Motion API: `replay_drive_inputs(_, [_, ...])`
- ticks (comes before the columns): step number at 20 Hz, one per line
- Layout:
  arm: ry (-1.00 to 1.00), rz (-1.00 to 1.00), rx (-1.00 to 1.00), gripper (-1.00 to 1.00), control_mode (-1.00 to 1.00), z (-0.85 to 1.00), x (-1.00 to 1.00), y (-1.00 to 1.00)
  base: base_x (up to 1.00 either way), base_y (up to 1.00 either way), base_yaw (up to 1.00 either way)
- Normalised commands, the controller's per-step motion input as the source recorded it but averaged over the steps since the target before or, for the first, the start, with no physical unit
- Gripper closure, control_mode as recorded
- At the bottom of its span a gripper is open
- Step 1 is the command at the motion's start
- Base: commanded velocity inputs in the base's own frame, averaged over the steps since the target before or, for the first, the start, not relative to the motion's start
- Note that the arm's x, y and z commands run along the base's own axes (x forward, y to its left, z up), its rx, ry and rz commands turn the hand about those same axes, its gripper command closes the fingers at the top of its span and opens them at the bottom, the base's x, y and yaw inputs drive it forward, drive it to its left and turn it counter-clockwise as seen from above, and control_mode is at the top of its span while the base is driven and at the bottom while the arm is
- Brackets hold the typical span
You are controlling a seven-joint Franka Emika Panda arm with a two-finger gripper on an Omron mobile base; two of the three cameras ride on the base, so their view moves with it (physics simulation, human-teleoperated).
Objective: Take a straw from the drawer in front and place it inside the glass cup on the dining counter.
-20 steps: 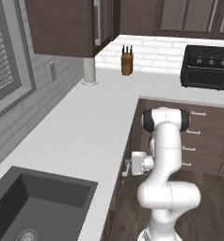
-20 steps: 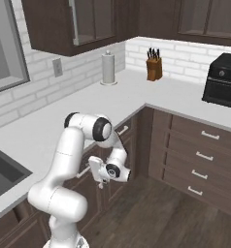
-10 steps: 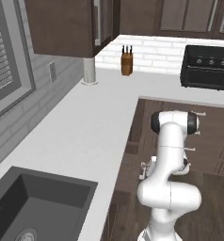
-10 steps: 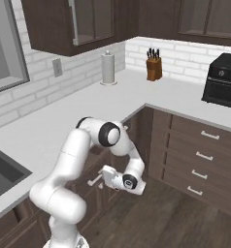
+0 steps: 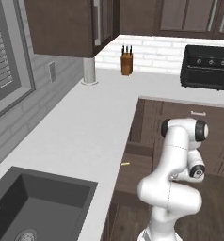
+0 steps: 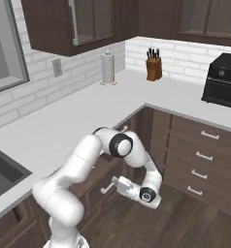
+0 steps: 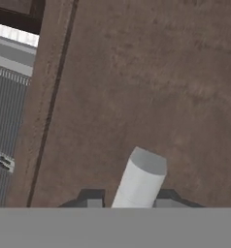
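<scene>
The drawer [image 5: 141, 165] stands pulled out from under the white worktop. A short yellow end of the straw [image 5: 125, 164] peeks out at its left inner edge. My gripper [image 6: 116, 183] is low in front of the drawer, at its small silver bar handle [image 6: 107, 189]. In the hand view the handle [image 7: 140, 180] stands between my fingertips [image 7: 90, 201] against the dark brown drawer front [image 7: 151, 82]. A narrow gap shows beside the bar, so my gripper [image 7: 128, 201] is slightly open around it. The glass cup and the dining counter are out of view.
The L-shaped white worktop [image 5: 81, 127] carries a dark sink [image 5: 34, 202], a paper towel roll [image 5: 89, 70], a knife block [image 5: 127, 63] and a black oven [image 5: 205, 66]. Narrower drawers [image 6: 200, 155] line the right cabinets. Wooden floor [image 6: 185, 223] lies open below.
The arm has drawn back from the cabinet and the drawer has come out with it. The fingers have loosened a little on the handle.
</scene>
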Motion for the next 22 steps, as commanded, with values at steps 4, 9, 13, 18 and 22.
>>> replay_drive_inputs(4, [0.02,0.00,0.01,-1.00,-1.00,-0.01,0.00,-0.02,0.00,0.00,0.00])
replay_drive_inputs(9, [0.01,-0.03,0.05,-1.00,-1.00,0.00,-0.17,-0.20,0.00,0.00,0.00])
replay_drive_inputs(13, [0.00,-0.03,0.11,-1.00,-1.00,0.00,-0.55,-0.47,0.00,0.00,0.00])
replay_drive_inputs(18, [-0.01,-0.12,0.05,-1.00,-1.00,0.35,-0.67,-0.37,0.00,0.00,0.00])
replay_drive_inputs(22, [-0.01,-0.19,-0.13,-1.00,-1.00,0.95,-0.51,0.00,0.00,0.00,0.00])
